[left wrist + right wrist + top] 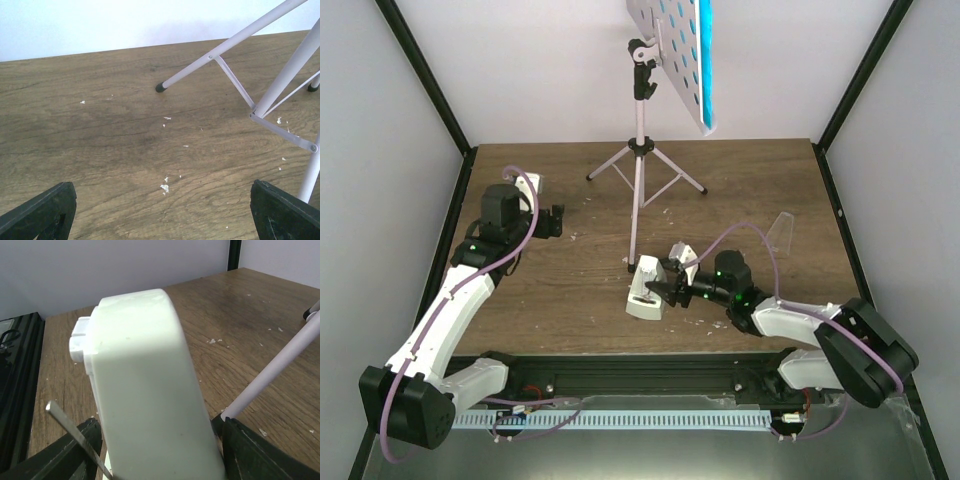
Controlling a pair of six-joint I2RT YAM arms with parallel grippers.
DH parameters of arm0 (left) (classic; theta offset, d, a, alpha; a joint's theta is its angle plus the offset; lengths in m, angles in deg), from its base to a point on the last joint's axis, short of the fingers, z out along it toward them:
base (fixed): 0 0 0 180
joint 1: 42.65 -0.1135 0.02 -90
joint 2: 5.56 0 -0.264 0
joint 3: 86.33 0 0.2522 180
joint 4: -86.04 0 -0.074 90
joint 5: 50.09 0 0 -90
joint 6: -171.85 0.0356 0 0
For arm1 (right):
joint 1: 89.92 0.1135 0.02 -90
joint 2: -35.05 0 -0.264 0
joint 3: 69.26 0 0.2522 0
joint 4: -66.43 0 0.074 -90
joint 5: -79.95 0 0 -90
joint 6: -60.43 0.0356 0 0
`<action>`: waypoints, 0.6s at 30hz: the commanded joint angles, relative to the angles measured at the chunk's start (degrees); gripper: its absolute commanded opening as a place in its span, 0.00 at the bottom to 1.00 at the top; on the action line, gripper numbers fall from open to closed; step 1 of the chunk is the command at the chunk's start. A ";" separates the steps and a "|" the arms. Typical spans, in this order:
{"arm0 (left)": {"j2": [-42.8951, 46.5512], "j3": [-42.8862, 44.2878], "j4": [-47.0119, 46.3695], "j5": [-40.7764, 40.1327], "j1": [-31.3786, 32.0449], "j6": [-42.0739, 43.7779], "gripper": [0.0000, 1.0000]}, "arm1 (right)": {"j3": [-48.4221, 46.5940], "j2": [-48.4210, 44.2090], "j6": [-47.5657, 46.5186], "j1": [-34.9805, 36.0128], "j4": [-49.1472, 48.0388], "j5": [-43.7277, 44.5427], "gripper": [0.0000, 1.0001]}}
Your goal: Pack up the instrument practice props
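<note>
The pale music stand [640,150] stands on its tripod legs at the back middle of the table. A teal booklet [706,60] rests on its perforated desk [670,45]. The white metronome [644,297] sits by the stand's near foot. My right gripper [661,287] is opening around it, one finger on each side of its body [145,390], with its thin metal rod [70,427] beside the left finger. A stand leg [280,365] runs just behind the metronome. My left gripper [556,222] hovers open over bare wood [162,220], left of the stand's legs [235,37].
A clear plastic piece [782,232] stands on the table behind my right arm. White walls and black frame posts enclose the table on three sides. Small white flecks [165,188] lie scattered on the wood. A black rail [620,375] runs along the near edge.
</note>
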 commanded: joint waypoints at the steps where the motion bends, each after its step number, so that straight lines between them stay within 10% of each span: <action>1: 0.85 -0.58 -0.92 0.53 -0.09 0.43 0.96 | -2.65 0.61 1.23 -0.45 2.43 -1.00 0.67; 18: 1.04 -0.59 -0.93 0.84 -0.09 0.46 0.96 | -4.85 2.17 4.44 -2.01 4.14 -1.83 0.68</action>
